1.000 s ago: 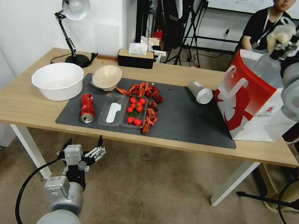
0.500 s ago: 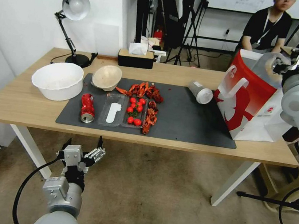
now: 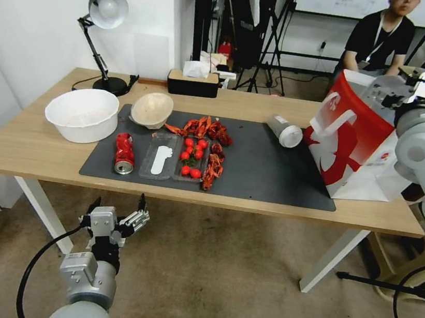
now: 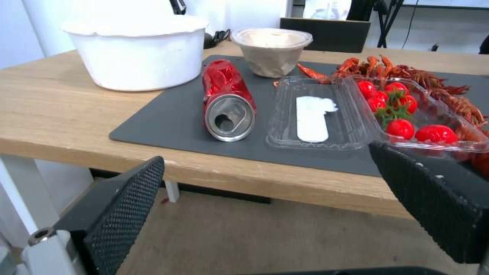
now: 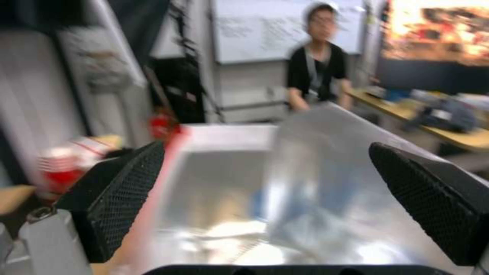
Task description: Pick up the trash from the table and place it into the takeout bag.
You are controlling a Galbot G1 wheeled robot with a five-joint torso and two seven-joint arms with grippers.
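The takeout bag (image 3: pixel 357 141) stands at the table's (image 3: pixel 26 147) right end, red front toward the mat (image 3: pixel 268 171). My right gripper (image 3: pixel 386 96) hovers over its open mouth; in the right wrist view this gripper (image 5: pixel 265 149) is open and holds nothing, with the bag's silvery inside (image 5: pixel 214 179) below it. A crushed red can (image 3: pixel 124 153) (image 4: pixel 227 101) lies at the mat's left end. The beige paper bowl (image 3: pixel 151 110) (image 4: pixel 271 51) is behind the can. A clear white-lidded cup (image 3: pixel 285 131) lies on its side near the bag. My left gripper (image 3: pixel 119 215) (image 4: pixel 265 160) is held open in front of the table's front edge.
A big white bowl (image 3: pixel 81 113) sits left of the mat. A clear clamshell with tomatoes (image 3: pixel 177 157) and crayfish shells (image 3: pixel 211 130) lie mid-mat. A desk lamp (image 3: pixel 104 12) and tissue box (image 3: pixel 193 82) stand at the back edge.
My right gripper came down from above the bag to its mouth. The beige paper ball it held is gone from its fingers, which now stand open. The left arm stayed put.
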